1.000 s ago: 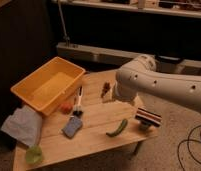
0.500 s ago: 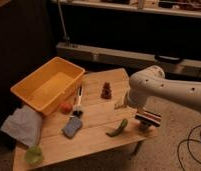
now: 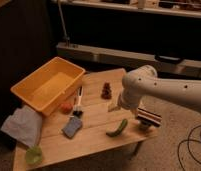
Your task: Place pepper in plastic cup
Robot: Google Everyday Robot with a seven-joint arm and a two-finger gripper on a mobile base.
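Your gripper (image 3: 115,106) hangs right of the yellow bin (image 3: 29,103), well above the table (image 3: 94,117), jaws spread wide, gripping nothing. Pepper (image 3: 117,128) lies flat, right of the bin and nearer the front edge. Plastic cup (image 3: 34,155) stands below the bin's near-left corner.

A wooden bench (image 3: 96,141) carries a yellow bin (image 3: 49,86) at its far left corner. Just beside the bin's near wall lie a small red-orange ball (image 3: 67,107) and a black-and-white pen (image 3: 79,99). A blue pad (image 3: 72,126) lies nearer the front. A grey cloth (image 3: 21,125) hangs over the left edge. A dark brown lump (image 3: 107,90) stands mid-bench, and a striped block (image 3: 148,117) sits at the right edge. Cables (image 3: 191,145) loop on the floor.
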